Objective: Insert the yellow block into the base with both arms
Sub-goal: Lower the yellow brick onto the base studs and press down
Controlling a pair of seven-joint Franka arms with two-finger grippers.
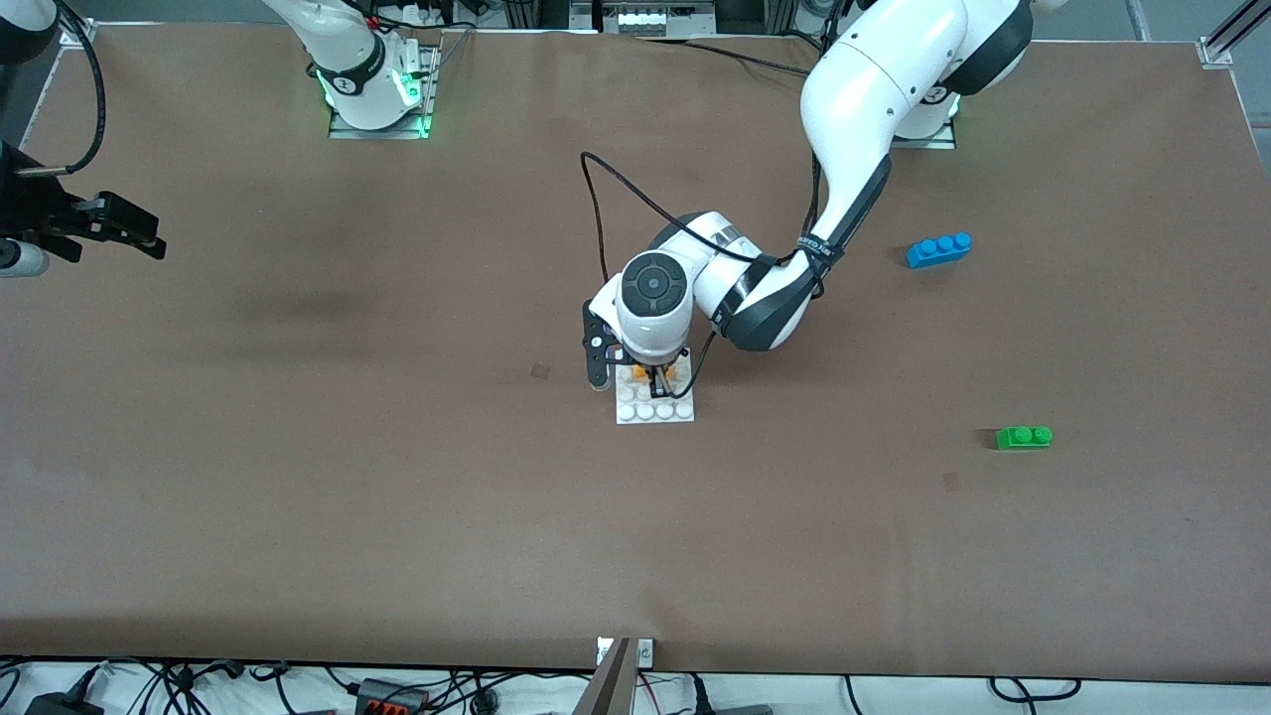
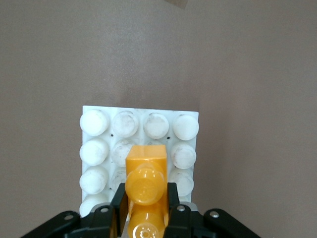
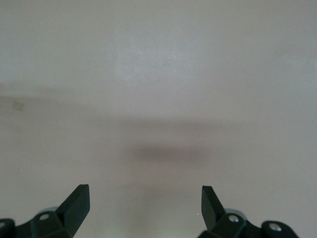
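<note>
The white studded base lies mid-table on the brown surface. Directly over it, my left gripper points straight down, shut on the yellow block. In the left wrist view the yellow block sits clamped between the black fingers, studs toward the camera, low over the middle studs of the base. Whether the block touches the base I cannot tell. My right gripper waits up in the air at the right arm's end of the table. Its fingers stand wide apart over bare table, holding nothing.
A blue three-stud brick lies toward the left arm's end of the table. A green two-stud brick lies nearer the front camera than the blue one. The left arm's black cable loops above the table beside the wrist.
</note>
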